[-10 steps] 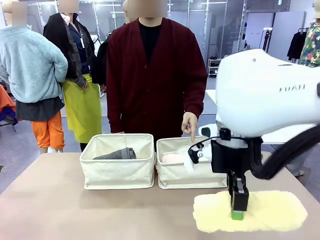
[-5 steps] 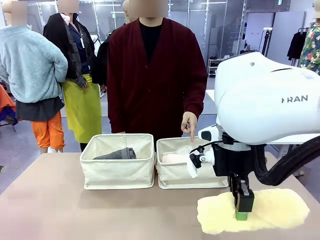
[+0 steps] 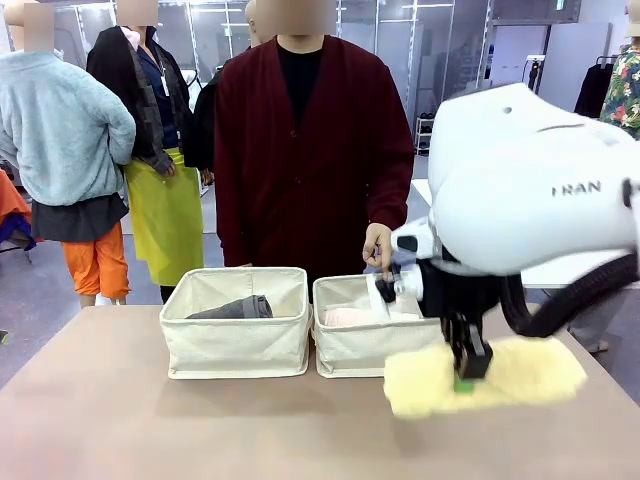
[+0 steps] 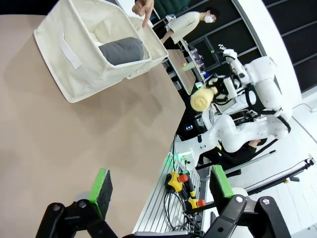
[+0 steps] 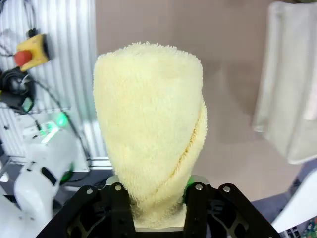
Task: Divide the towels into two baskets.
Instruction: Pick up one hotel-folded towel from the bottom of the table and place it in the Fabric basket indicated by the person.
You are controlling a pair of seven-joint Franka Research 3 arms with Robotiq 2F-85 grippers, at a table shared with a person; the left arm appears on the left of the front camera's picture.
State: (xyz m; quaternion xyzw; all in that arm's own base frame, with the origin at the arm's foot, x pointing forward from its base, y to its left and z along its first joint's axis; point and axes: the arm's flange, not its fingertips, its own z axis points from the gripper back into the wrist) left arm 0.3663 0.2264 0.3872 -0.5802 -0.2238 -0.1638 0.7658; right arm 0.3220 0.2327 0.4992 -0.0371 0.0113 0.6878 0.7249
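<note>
Right fingers [image 3: 462, 383] around one yellow towel [image 3: 485, 375]; left fingers [image 4: 161, 186] wide; two baskets [image 3: 237, 321].

A pale yellow towel [image 3: 485, 375] of thick, fuzzy terry cloth, its looped pile rough and matt, its rolled edge showing as a seam in the right wrist view. Two baskets [image 3: 237, 345] [image 3: 362, 350] of cream canvas, a plain matt weave with soft folded rims; a sewn cloth tab sits on one wall in the left wrist view. A dark grey towel [image 3: 235, 308] and a pale pink towel [image 3: 345, 317], both soft cloth. The table [image 3: 150, 430] has a smooth, matt beige top. The robot arm [image 3: 530, 190] wears glossy white plastic shells; the right gripper [image 3: 465, 385] is black with green pads that look rubbery. The person's cardigan [image 3: 310, 150] is dark red knit.
</note>
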